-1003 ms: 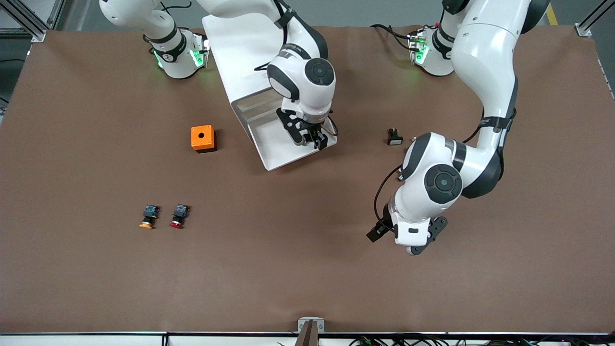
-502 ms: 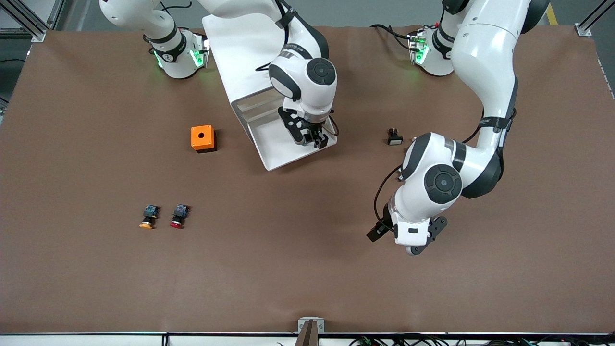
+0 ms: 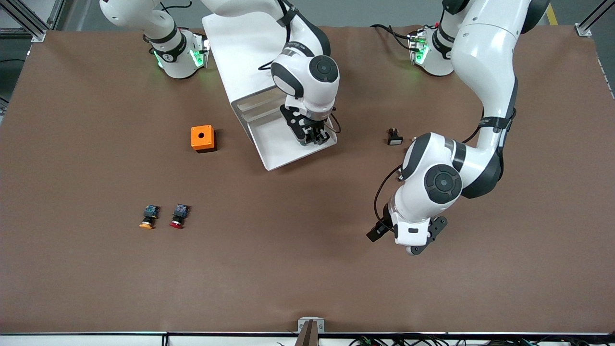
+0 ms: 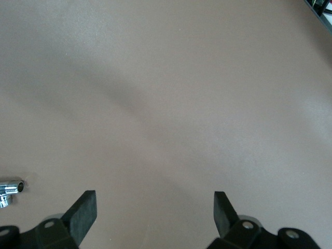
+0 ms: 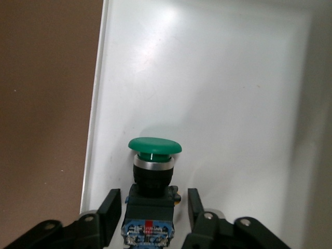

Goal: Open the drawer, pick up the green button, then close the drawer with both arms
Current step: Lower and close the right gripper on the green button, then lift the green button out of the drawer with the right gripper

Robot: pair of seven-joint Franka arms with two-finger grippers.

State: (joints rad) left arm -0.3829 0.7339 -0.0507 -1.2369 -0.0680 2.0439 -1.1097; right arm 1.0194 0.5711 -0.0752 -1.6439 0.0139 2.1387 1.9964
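Observation:
The lowest drawer (image 3: 275,153) stands pulled out of the white cabinet (image 3: 235,43), its white tray floor (image 5: 207,78) bare apart from the button. The button (image 5: 154,148) lies on that floor, green cap pointing away from my wrist, black-and-blue body between my fingers. My right gripper (image 3: 314,139) is down inside the drawer; in the right wrist view the right gripper (image 5: 154,205) straddles the button's body, a thin gap still showing on each side. In the front view the hand hides the button. My left gripper (image 3: 417,247) waits open over bare table, and the left wrist view shows that left gripper (image 4: 154,207) holding nothing.
An orange box (image 3: 202,138) with a round hole sits beside the drawer toward the right arm's end. An orange-capped button (image 3: 148,217) and a red-capped button (image 3: 178,216) lie nearer the front camera. A small black-and-white part (image 3: 394,137) lies by the left arm's elbow.
The right gripper's fingers have drawn in from wide apart to close around the button's body, and the hand has shifted slightly inside the drawer. The left arm has not moved.

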